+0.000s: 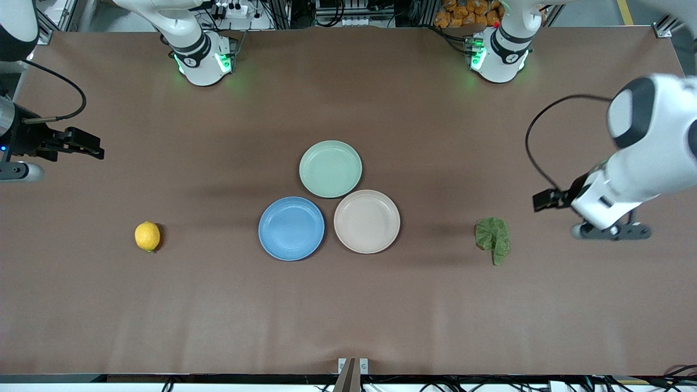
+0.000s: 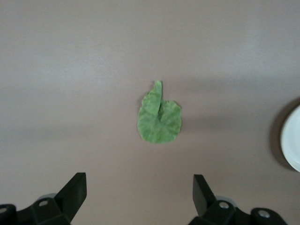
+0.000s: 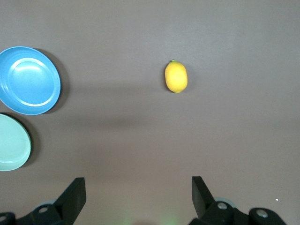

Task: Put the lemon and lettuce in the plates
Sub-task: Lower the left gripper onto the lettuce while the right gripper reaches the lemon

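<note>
At the left arm's end of the table, my left gripper [image 2: 139, 190] hung in the air with its two black fingers spread wide and nothing between them, over bare brown cloth just off the lettuce [image 1: 493, 238]. That crinkled dark green leaf lay flat on the table [image 1: 348, 305], its short stem end turned toward the front camera, well apart from any plate. From my left wrist, the leaf [image 2: 159, 117] showed ahead of the spread fingertips, with only the rim of the pale beige-pink plate [image 2: 291, 139] cutting into the edge of the view.

Over the right arm's end of the table, my right gripper [image 1: 87, 144] was likewise up in the air, fingers parted and holding nothing. The lemon [image 1: 147, 236], small, oval and yellow-orange, rested on the cloth nearer the front camera than the spot under that gripper, and well apart from the plates. From my right wrist, the lemon [image 3: 176, 77] sat ahead of the open fingertips [image 3: 75, 190].

Midway along the table, three round plates stood bunched in a triangle, rims touching or nearly so. The blue plate [image 1: 291, 228] lay toward the lemon's side and the beige-pink plate [image 1: 367, 221] just beside it toward the lettuce. The pale mint-green plate [image 1: 330, 168] stood farther from the front camera than both. All three were bare.
</note>
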### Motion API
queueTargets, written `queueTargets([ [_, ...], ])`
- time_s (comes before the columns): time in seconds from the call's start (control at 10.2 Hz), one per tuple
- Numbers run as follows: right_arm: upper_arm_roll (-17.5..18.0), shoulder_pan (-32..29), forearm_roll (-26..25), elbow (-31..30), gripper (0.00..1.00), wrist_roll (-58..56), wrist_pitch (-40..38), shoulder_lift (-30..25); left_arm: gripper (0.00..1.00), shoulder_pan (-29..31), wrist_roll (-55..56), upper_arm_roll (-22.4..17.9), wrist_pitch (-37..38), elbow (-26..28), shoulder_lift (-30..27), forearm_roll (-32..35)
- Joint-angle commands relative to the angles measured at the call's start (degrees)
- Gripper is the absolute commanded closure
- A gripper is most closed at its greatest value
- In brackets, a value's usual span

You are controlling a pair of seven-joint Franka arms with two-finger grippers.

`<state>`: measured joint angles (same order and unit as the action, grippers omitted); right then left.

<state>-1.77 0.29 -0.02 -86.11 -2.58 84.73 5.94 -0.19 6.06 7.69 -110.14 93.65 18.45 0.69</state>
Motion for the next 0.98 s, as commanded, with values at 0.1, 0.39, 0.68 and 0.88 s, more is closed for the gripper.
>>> queueTargets([
  [0.1,-1.0,-3.3,0.8,-3.6,0.0,-0.8,7.9,4.6,0.0,-0.9,-0.7,0.2,-13.8,7.8,4.8,0.3],
  [0.39,-1.0,-3.4,0.7,-9.3,0.0,-4.3,25.1,13.5,0.0,-1.2,-0.7,0.1,-25.2,13.3,9.9,3.4],
  [0.68,-1.1,-4.1,0.5,-14.9,0.0,-13.3,42.5,20.4,0.0,-1.0,-0.6,0.0,-29.7,13.3,14.4,5.5],
  [0.88,-1.3,-5.4,0.5,-19.0,0.0,-17.8,51.1,22.7,0.03,-1.1,-0.6,0.0,-30.4,12.6,16.4,5.6],
])
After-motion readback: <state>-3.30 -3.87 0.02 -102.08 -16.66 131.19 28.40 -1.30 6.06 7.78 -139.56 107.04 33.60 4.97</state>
